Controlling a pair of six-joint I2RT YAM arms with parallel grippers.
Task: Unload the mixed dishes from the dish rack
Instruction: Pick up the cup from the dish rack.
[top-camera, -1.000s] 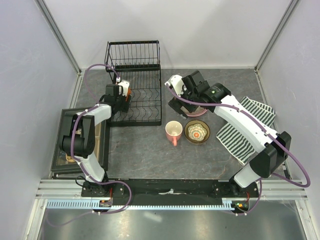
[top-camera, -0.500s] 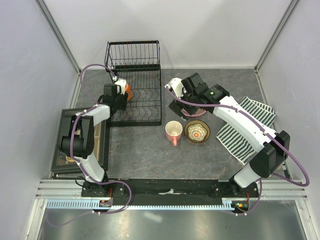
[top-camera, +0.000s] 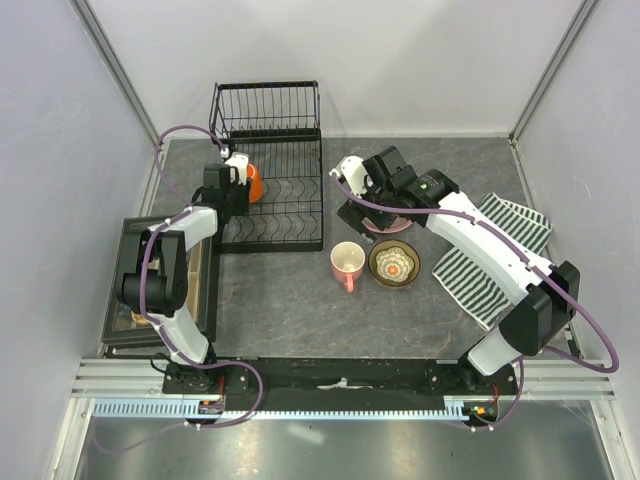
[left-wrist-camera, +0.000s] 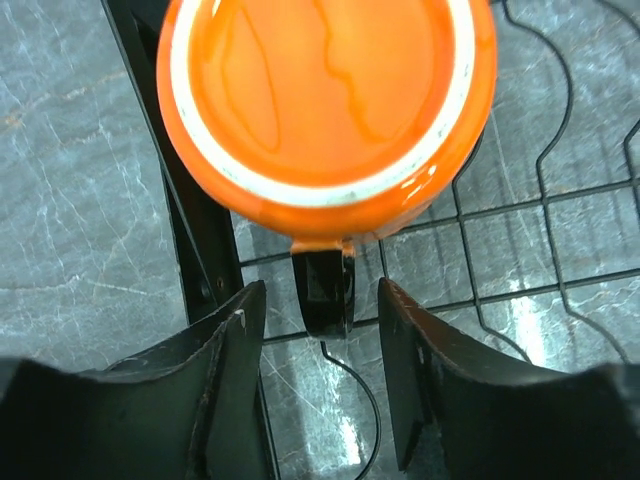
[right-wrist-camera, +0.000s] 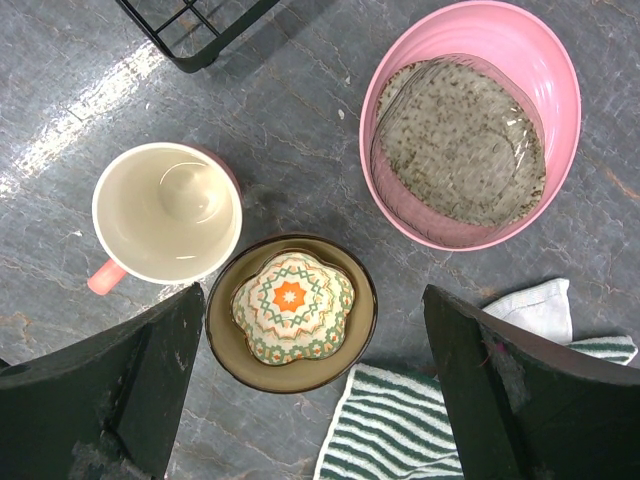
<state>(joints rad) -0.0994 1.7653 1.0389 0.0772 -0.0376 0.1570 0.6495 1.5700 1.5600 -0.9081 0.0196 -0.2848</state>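
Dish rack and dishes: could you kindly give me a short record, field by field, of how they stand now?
dish rack: black wire; the orange mug is the one dish seen in it
orange mug: at the rack's left edge
left claw: open, fingers either side of the mug's handle end, nothing gripped
out of the rack: pink mug, pink speckled dish, tan-brown bowl
small patterned bowl: inside the tan-brown bowl
right claw: open, above the unloaded dishes, empty
striped cloth: beside the tan-brown bowl
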